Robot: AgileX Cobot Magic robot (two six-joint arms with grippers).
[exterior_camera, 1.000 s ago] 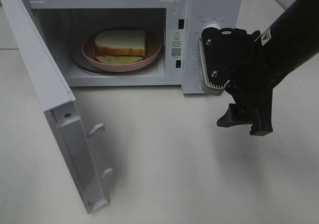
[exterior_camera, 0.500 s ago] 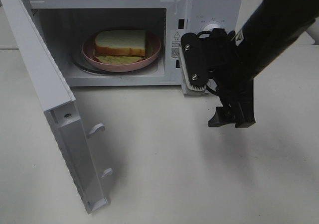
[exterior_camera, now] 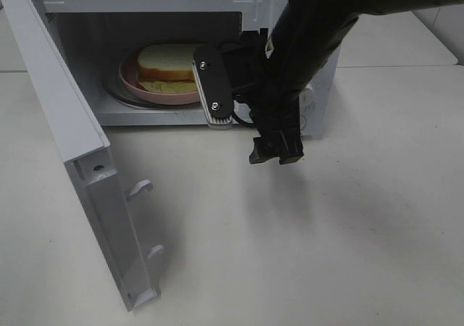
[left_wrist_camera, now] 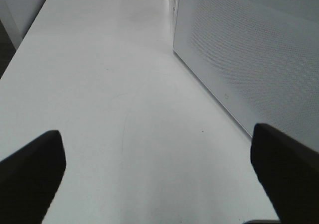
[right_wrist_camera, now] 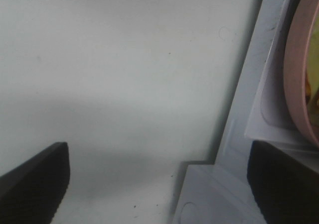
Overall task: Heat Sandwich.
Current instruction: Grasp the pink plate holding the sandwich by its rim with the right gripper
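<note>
Exterior high: released black right gripper (exterior_camera: 275,154) has swung toward nine o'clock, likely to reach the tan toasted sandwich's plate.

Sandwich (exterior_camera: 168,59): one pale tan slice of bread on top, browner along the crust, with yellow-green filling showing beneath its front edge. Lies flat, top slice level, on a round pink plate (exterior_camera: 156,97), toward the plate's rear. Rests with the plate inside the microwave (exterior_camera: 87,51), on the floor of the cavity, door swung wide open. Right end hidden behind the black arm (exterior_camera: 312,29); only the left and middle parts visible.
</note>
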